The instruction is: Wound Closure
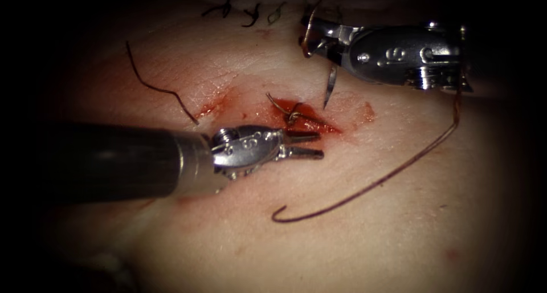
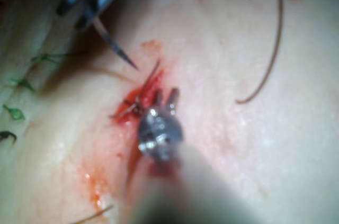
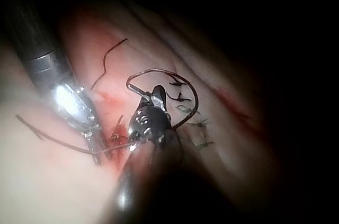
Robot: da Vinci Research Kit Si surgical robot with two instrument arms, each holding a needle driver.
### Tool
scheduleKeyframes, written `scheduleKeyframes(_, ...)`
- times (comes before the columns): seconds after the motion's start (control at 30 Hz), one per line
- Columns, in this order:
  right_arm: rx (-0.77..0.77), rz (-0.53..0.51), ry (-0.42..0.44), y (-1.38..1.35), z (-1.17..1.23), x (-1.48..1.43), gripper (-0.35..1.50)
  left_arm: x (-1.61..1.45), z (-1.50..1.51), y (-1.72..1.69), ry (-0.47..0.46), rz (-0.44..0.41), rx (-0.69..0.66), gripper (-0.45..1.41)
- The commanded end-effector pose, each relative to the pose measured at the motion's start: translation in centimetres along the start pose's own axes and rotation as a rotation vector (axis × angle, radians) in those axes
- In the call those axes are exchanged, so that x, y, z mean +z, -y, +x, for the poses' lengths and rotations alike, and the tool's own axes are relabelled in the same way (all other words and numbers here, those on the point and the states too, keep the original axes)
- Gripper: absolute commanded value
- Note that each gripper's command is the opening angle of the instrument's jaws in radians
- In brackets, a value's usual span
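Hovering over the pale pink tissue (image 1: 342, 236), the left arm's silver tool (image 1: 302, 145) is lying with its fingers (image 1: 307, 154) spread apart and holding nothing, just beside the short red cut (image 1: 310, 122) and its small dark knot (image 1: 292, 116). The right arm's silver tool (image 1: 319, 33) is sitting above the cut with its fingers clamped on the thin curved steel needle (image 1: 330, 86), gripped near its thread end; the needle's sharp tip is pointing down toward the cut, clear of the tissue. The left wrist view is showing that tip (image 2: 124, 57) hanging just short of the red fluid (image 2: 151, 89), which the endoscope view leaves less plain. The right wrist view is showing the dark red thread (image 3: 175, 75) arching in a loop over the right tool (image 3: 153, 99). In the endoscope view this thread (image 1: 387, 176) is trailing down the right side and curling to a free end below the cut. A loose cut end of thread (image 1: 159, 88) is lying on the left, and earlier dark stitches (image 1: 250, 13) are sitting beyond.
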Motion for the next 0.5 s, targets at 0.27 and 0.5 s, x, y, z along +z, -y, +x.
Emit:
scheduleKeyframes(0.27,-0.048,-0.011,0.001,0.23,-0.06,0.18,-0.35,0.2,-0.52,-0.03,0.069,-0.015,-0.038,0.17)
scheduleKeyframes(0.5,-0.146,-0.031,0.03,0.41,-0.15,0.26,-0.35,0.1,-0.44,-0.02,0.067,-0.029,-0.043,0.2)
